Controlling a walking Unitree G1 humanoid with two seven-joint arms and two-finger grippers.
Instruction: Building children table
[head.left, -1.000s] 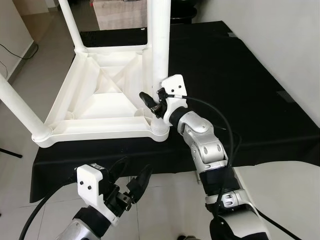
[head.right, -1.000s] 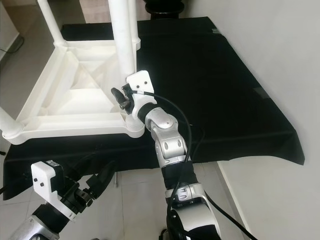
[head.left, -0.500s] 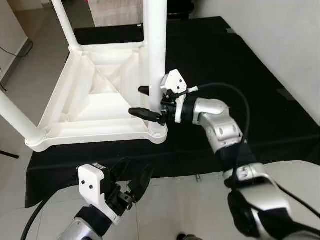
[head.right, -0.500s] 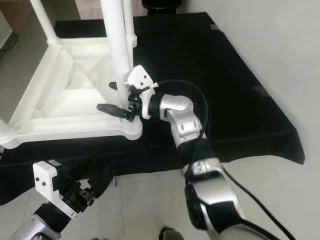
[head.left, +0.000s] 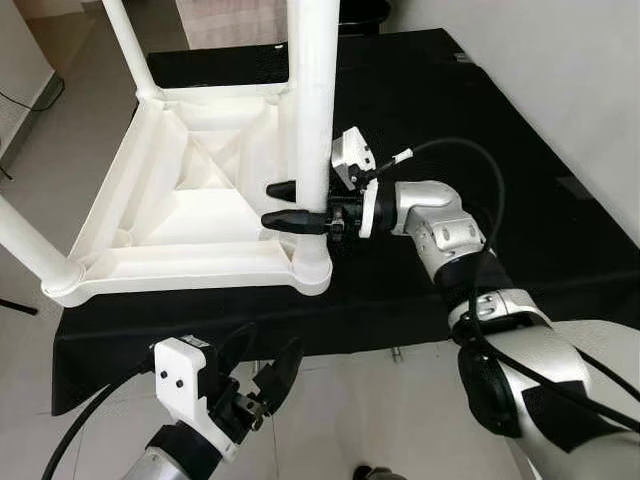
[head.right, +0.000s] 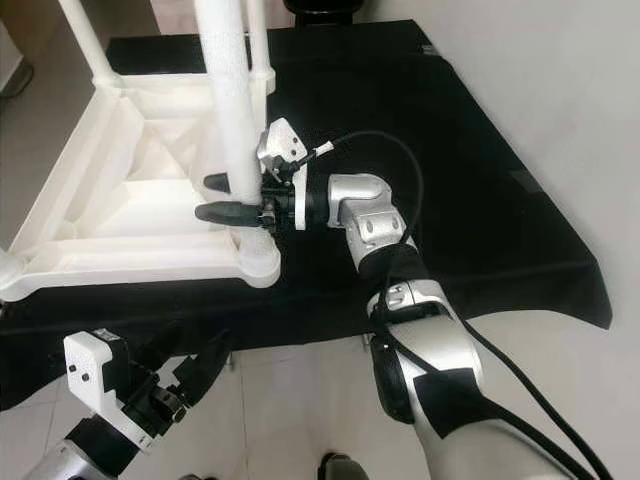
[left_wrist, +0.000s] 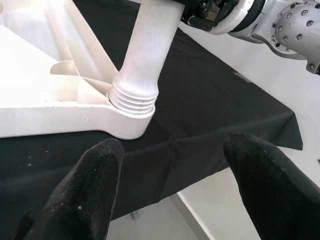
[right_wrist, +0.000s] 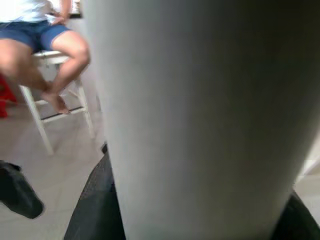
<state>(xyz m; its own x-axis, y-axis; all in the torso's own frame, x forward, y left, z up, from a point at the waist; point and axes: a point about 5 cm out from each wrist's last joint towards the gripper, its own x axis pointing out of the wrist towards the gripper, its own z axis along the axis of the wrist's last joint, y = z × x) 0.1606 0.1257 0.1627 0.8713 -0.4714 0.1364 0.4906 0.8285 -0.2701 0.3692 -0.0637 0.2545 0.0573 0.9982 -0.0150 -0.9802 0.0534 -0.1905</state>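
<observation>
Since a second ago the right arm has swung from below the table corner round to its side, so that the right gripper (head.left: 300, 205) now reaches in level and its two long black fingers straddle the near leg, one finger on each side, closed about it as far as I can see. The upturned white plastic children's table (head.left: 190, 200) lies top-down on the matte black cloth-covered table (head.left: 520, 130), much where it was, its moulded underside ribbed with diagonal braces. The smooth round white plastic leg (head.left: 311, 110) held by the gripper stands upright in the near corner socket, where a ridged, threaded collar (left_wrist: 132, 97) meets the glossy frame. Another white leg (head.left: 130, 45) rises at the far corner. The left gripper (head.left: 262, 372) hangs low before the cloth's edge over the pale tiled floor (head.left: 350, 410), fingers spread apart and holding nothing, little changed.
</observation>
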